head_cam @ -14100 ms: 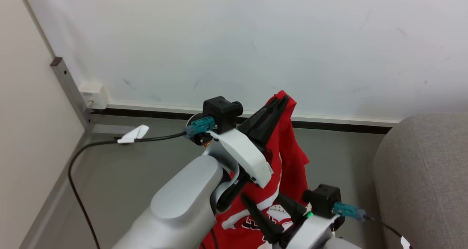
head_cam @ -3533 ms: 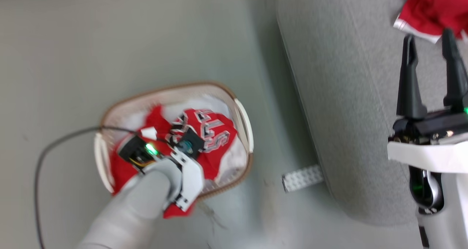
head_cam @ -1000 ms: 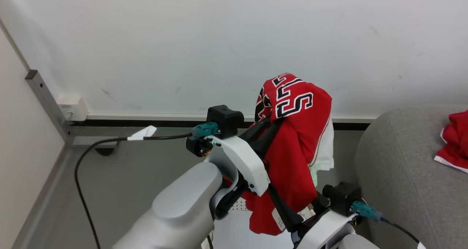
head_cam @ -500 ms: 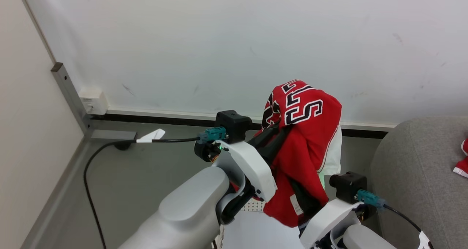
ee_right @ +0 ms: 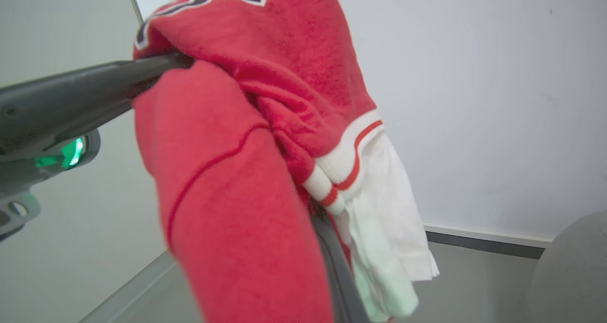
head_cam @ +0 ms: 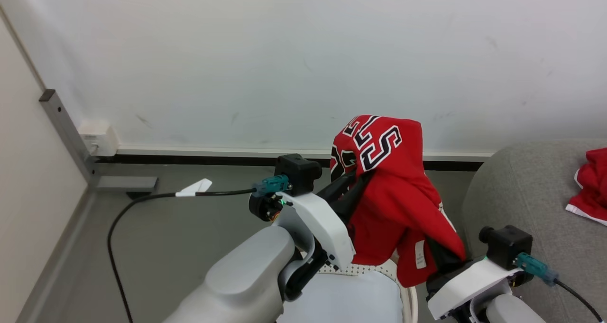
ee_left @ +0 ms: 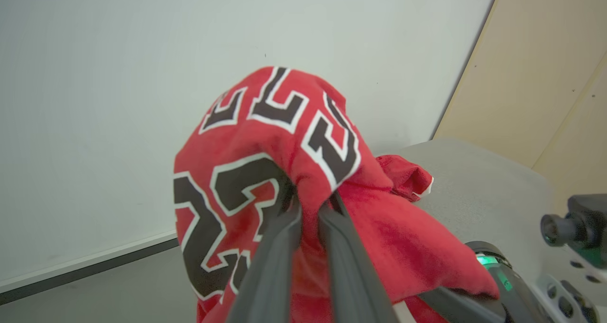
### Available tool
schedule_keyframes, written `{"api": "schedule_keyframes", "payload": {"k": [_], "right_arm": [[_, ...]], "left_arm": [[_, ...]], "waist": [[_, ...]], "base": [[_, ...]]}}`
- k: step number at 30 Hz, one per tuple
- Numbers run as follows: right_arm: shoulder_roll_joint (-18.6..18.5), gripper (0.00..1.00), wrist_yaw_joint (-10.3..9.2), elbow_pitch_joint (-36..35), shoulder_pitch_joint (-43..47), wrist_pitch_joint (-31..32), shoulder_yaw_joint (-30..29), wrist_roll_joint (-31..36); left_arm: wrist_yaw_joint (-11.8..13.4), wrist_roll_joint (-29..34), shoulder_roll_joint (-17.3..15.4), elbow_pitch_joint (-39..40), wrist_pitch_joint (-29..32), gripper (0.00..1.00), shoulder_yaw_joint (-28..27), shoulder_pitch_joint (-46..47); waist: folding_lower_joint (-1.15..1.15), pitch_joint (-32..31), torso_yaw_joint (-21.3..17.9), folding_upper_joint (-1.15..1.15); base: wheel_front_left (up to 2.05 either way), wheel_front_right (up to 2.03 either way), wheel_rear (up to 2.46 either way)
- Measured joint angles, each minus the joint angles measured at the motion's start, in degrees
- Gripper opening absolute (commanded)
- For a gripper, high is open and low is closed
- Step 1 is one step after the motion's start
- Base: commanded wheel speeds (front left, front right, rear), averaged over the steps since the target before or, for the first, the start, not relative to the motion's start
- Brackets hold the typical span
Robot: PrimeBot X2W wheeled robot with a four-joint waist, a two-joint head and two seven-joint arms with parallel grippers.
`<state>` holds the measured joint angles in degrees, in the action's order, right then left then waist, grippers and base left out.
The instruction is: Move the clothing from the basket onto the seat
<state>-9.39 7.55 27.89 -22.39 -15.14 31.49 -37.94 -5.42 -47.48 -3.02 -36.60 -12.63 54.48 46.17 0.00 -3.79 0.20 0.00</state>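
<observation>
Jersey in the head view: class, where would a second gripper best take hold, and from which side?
Probably the lower hem by the white label, from below on the robot's right. The jersey hangs draped over the left gripper, so that edge droops free; the right gripper is shut on it there.

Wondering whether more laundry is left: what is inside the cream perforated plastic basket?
A pale bluish-white flat pad shows inside the cream perforated basket; the grey left forearm and the hanging red numbered jersey cover the rest, so remaining clothing cannot be seen.
</observation>
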Motion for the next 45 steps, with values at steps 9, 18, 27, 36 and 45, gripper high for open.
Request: {"api": "schedule_keyframes", "payload": {"k": [9,18,27,36,45], "right_arm": [[-2.8,0.00,0.00,-7.3,1.8,0.0,-10.7,6.6],[-6.1,0.00,0.00,-13.7,3.6,0.0,-17.0,9.9],[-7.7,0.00,0.00,-19.1,9.8,0.0,-22.4,11.8],[-6.6,0.00,0.00,-22.0,13.2,0.0,-24.9,12.6],[-9.0,0.00,0.00,-23.4,10.8,0.4,-26.0,13.1]], "left_arm": [[-0.6,0.1,-0.1,3.5,-1.1,1.00,1.3,-1.2],[-0.6,1.6,-1.3,7.0,-1.9,1.00,2.2,-2.8],[-0.6,3.5,-1.8,8.4,-2.2,1.00,2.2,-4.3],[-0.6,4.6,-1.9,8.0,-2.4,1.00,2.1,-5.3],[-0.6,8.1,-1.7,9.8,-2.5,1.00,-0.3,-6.1]], "waist": [[0.00,0.4,-5.1,0.00],[0.00,1.5,-12.1,0.00],[0.00,2.9,-19.7,0.00],[0.00,4.4,-24.5,0.00],[0.00,6.0,-24.6,0.00]], "base": [[0.00,0.00,0.00],[0.00,0.00,0.00],[0.00,0.00,0.00],[0.00,0.00,0.00],[0.00,0.00,0.00]]}}
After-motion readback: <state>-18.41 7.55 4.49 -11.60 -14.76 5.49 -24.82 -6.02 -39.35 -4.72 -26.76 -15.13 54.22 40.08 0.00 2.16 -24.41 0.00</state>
